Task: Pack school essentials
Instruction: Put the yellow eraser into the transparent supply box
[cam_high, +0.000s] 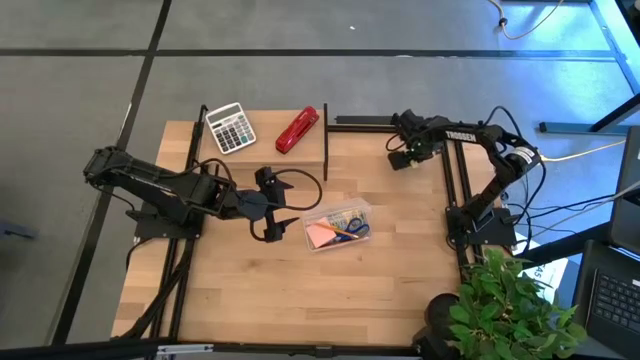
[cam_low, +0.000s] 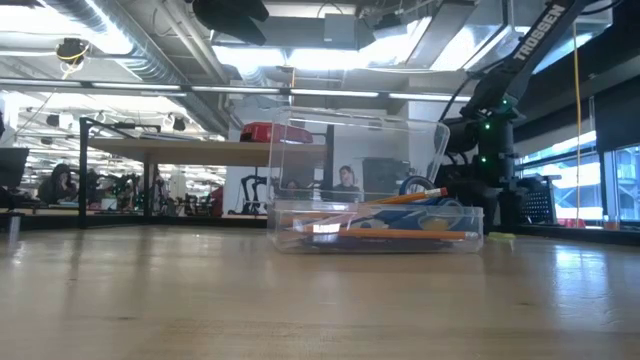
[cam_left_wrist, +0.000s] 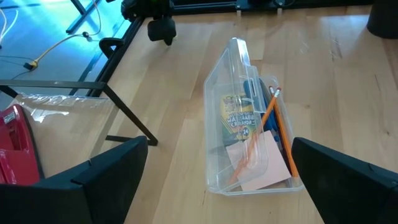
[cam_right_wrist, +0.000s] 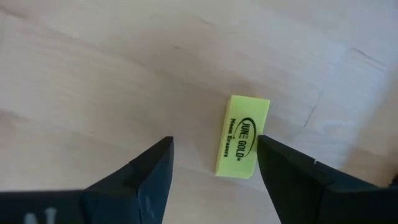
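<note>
Right gripper (cam_right_wrist: 211, 165), jaws spread, hovers over yellow eraser (cam_right_wrist: 242, 135) on the table (cam_right_wrist: 93, 74), upper right of the high view. Eraser long axis runs along the jaw gap but sits off-centre, against one finger. Left gripper (cam_left_wrist: 217, 180), jaws released, faces the clear box (cam_left_wrist: 249, 124).

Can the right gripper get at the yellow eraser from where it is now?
Probably yes. The right gripper hangs open just above the yellow eraser, which lies flat on bare table with nothing beside it. The eraser sits nearer one finger than the other, so a small sideways shift may be needed first.
</note>
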